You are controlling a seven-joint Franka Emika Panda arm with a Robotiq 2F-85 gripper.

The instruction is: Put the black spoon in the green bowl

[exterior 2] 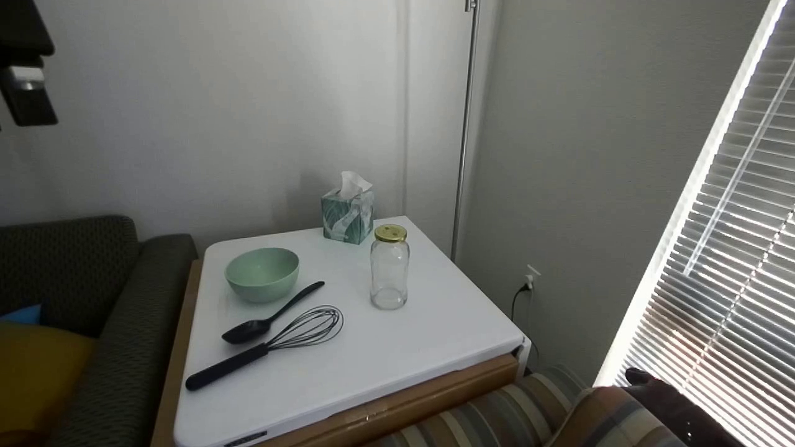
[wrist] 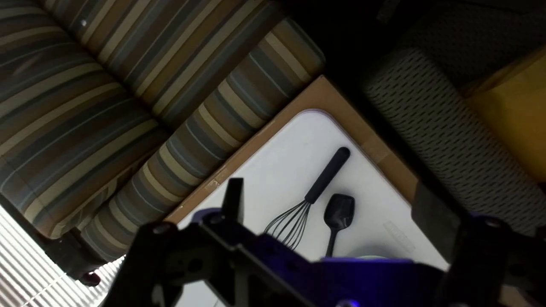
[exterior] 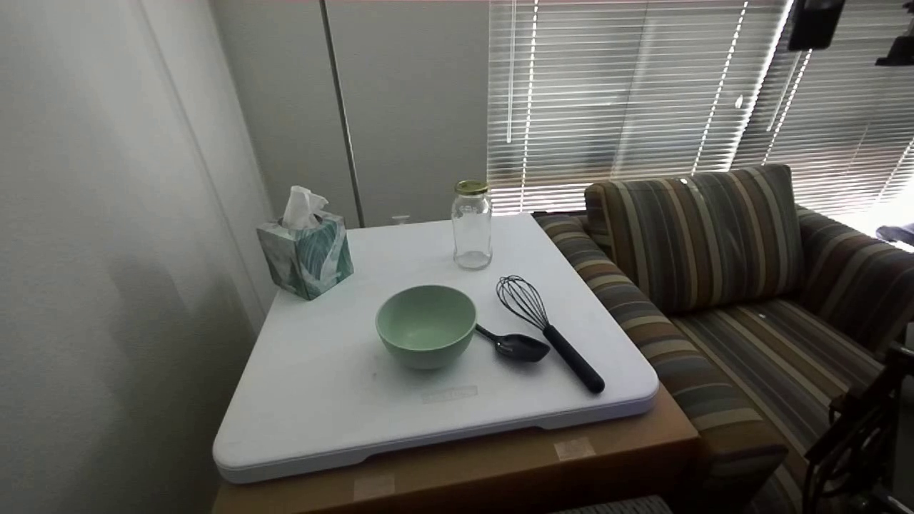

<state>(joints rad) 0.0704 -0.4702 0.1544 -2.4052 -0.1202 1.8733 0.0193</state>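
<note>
On the one white worktop [exterior: 321,400] we count five things: one bowl [exterior: 425,327], one spoon [exterior 2: 247,331], one whisk [exterior 2: 228,367], one jar [exterior 2: 389,276] and one tissue box [exterior: 307,258]. The single spoon lies on the worktop outside the bowl, in the space between bowl and whisk and just beside both. Its scoop is near the whisk's handle, and its own handle runs past the bowl's side, pointing roughly the same way as the wire loops. The bowl stands upright, rim up; in the wrist view we see only a sliver of it. The jar, clear and with one gold lid [exterior 2: 390,234] on, stands upright well apart from the bowl. The tissue box stands near the wall [exterior: 128,214] with one white tissue [exterior: 303,208] sticking up. Beside the worktop we see one striped seat [exterior: 785,350]. We count two fingers [wrist: 435,221] in the wrist view; they stand wide apart, with the spoon and the whisk in sight between them. In both exterior views dark ends of them show near an upper corner, well above the worktop and apart from all five things.
</note>
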